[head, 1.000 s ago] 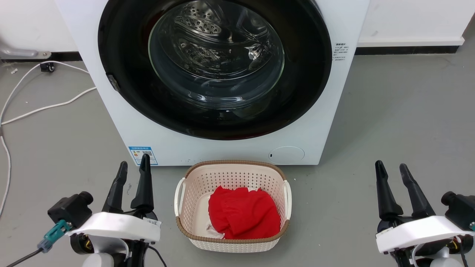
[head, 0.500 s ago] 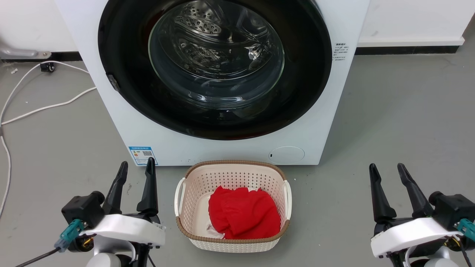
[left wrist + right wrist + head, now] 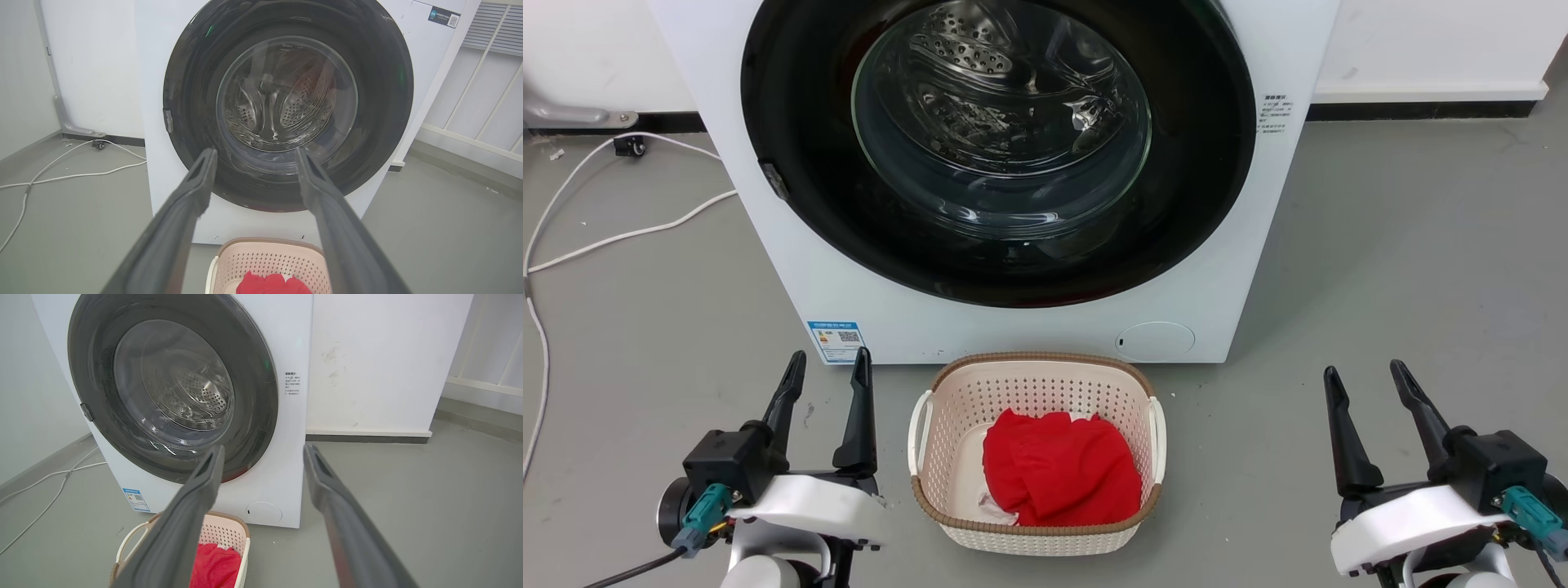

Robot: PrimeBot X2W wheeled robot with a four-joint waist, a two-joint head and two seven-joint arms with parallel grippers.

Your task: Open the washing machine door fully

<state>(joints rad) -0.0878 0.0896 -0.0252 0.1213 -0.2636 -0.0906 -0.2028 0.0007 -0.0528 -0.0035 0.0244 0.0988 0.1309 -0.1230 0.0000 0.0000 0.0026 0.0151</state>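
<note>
Facing the robot, the washing machine point(image 3: 980, 327) stands on a grey floor point(image 3: 1380, 269) w/ the washing machine door point(image 3: 1001, 139) shut, flush against the white front. The steel drum shows thru the door's glass bowl, and its black ring spans nearly the full machine width. A small grey metal piece point(image 3: 772, 181) sits on the ring's edge at head-view left. Low on the front are a blue label point(image 3: 836, 341) at left & a round flap point(image 3: 1154, 340) at right. At lower left the left gripper point(image 3: 829, 363) has its fingers spread apart w/ nothing btwn them, tips up toward the machine, near the label but apart from it. At lower right the right gripper point(image 3: 1364, 369) is likewise spread & empty, well clear of the machine's corner. Both are apart from the door. In the left wrist view the fingers frame the lower part of the glass. In the right wrist view they straddle the machine's lower right front, door up & to the left. Btwn the grippers, just in front of the machine, a cream basket point(image 3: 1037, 363) w/ brown rim holds a red cloth point(image 3: 1058, 478). A white cable point(image 3: 629, 237) lies on the floor left of the machine.
</note>
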